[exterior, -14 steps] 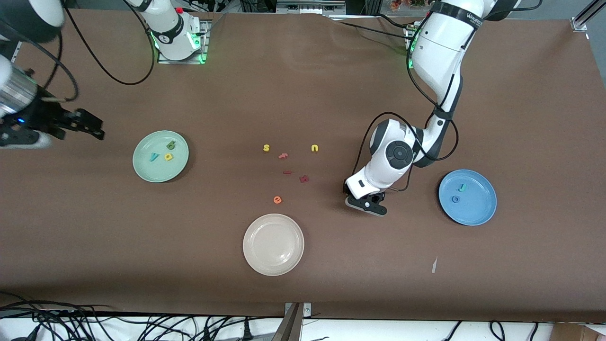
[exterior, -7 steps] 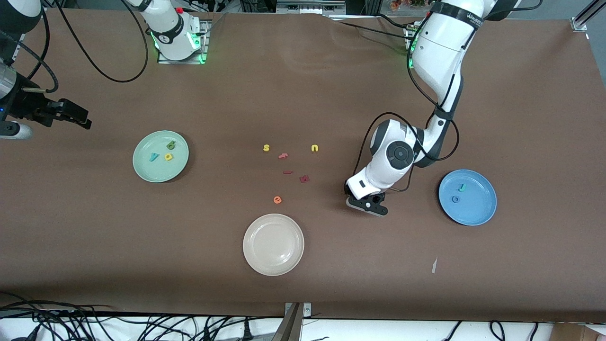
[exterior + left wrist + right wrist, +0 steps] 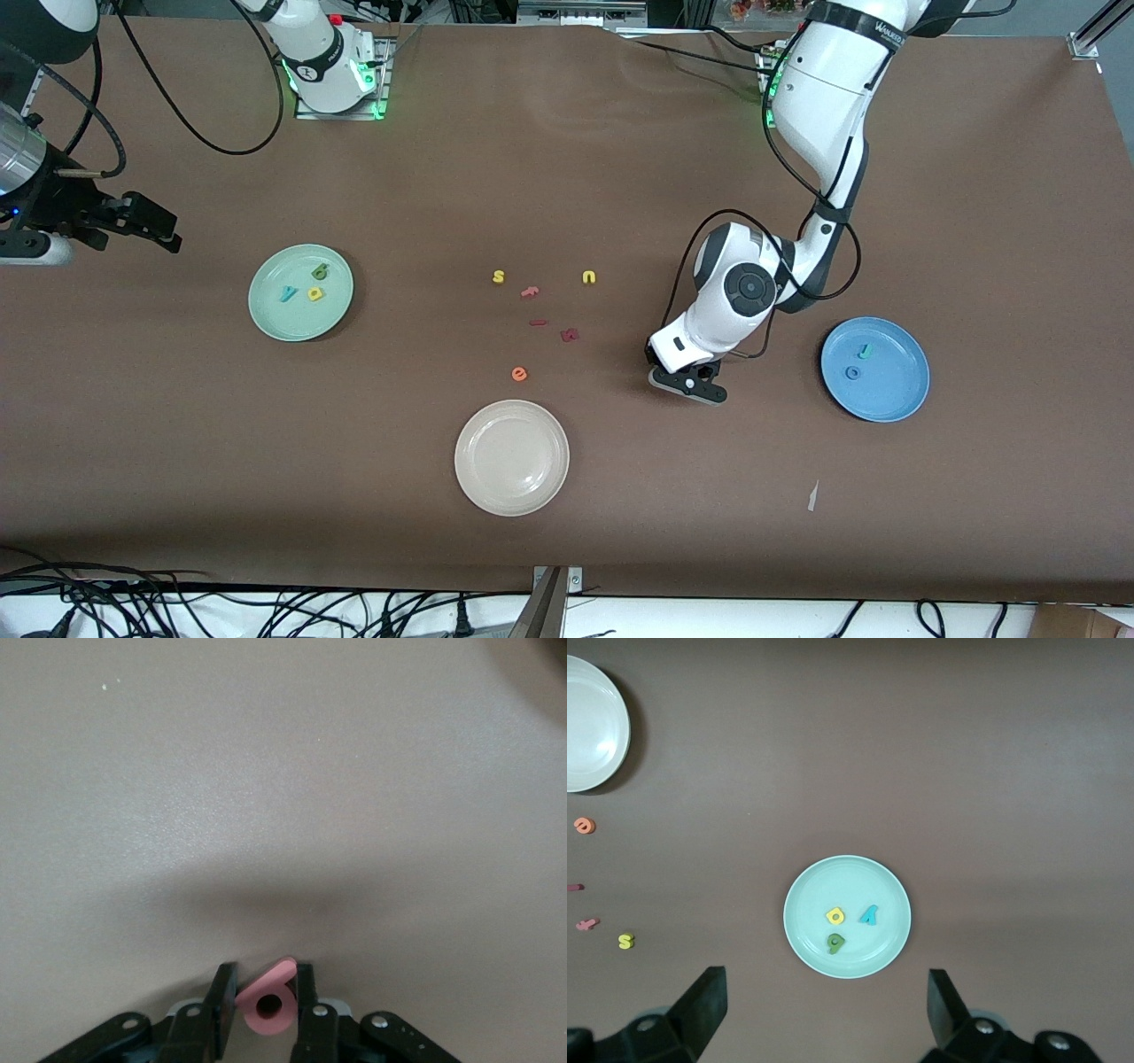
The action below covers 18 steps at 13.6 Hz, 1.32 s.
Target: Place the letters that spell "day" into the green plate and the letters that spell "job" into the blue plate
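Three letters in the green plate (image 3: 268,317), two in the blue plate (image 3: 899,390); left jaws gripping a pink letter (image 3: 270,1001), right jaws wide, empty

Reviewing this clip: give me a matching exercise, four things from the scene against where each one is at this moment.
Things:
1. teal y
2. blue ring
3. pink letter
4. orange e

Places:
A. on the bare table, beside the white plate
B. in the blue plate
C. in the green plate
D. between the fingers of the left gripper

Pairs: 1-C, 2-B, 3-D, 4-A
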{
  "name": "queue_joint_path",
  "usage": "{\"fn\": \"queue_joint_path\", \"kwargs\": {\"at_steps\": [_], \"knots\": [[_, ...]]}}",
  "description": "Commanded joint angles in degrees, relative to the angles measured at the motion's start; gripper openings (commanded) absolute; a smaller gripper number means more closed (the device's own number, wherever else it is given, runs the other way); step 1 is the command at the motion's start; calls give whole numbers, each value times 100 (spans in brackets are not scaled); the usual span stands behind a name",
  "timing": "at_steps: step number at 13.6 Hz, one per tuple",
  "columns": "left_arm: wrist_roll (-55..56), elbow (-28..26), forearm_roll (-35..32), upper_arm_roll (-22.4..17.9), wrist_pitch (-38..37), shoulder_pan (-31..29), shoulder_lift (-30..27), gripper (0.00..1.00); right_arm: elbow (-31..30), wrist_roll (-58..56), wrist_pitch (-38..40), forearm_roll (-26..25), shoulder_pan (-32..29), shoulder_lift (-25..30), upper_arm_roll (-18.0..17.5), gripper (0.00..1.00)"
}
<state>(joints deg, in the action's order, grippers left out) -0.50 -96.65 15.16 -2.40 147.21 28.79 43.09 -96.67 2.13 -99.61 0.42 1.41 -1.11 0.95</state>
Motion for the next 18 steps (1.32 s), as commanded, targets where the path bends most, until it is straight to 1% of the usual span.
{"fn": "queue_joint_path", "kwargs": {"at_steps": [1, 3, 4, 7, 9, 10, 11, 12, 15, 18], "knots": [[-82, -144, 93, -112, -8, 74, -29, 21, 25, 7, -67, 89, -298, 23, -112, 100], [-91, -135, 93, -155, -17, 74, -81, 21, 43, -19, 29, 98, -405, 84, -121, 100], [-99, -135, 67, -243, -139, 74, -160, 21, 52, -11, 265, 98, -413, 137, -156, 100], [-91, -135, 66, -270, -648, -48, -529, 21, 52, 7, 355, 81, -413, 155, -191, 100], [-99, -135, 58, -287, -1105, -329, -888, 21, 52, -124, 425, 151, -396, 146, -156, 100], [-108, -144, -30, -287, -1359, -539, -1064, 21, 52, -134, 416, 151, -387, 146, -174, 100], [-274, -178, -274, -279, -1544, -750, -1231, 21, 52, -134, 425, 160, -387, 146, -174, 100], [-571, -344, -468, -279, -1572, -952, -1390, 21, 61, -142, 434, 151, -387, 155, -183, 100], [-1748, -810, -496, -287, -1573, -1594, -1724, 21, 61, -143, 416, 168, -396, 129, -165, 100], [-2427, -1232, -531, -287, -1573, -2078, -2014, 21, 78, -142, 390, 274, -387, 128, -165, 100]]}}
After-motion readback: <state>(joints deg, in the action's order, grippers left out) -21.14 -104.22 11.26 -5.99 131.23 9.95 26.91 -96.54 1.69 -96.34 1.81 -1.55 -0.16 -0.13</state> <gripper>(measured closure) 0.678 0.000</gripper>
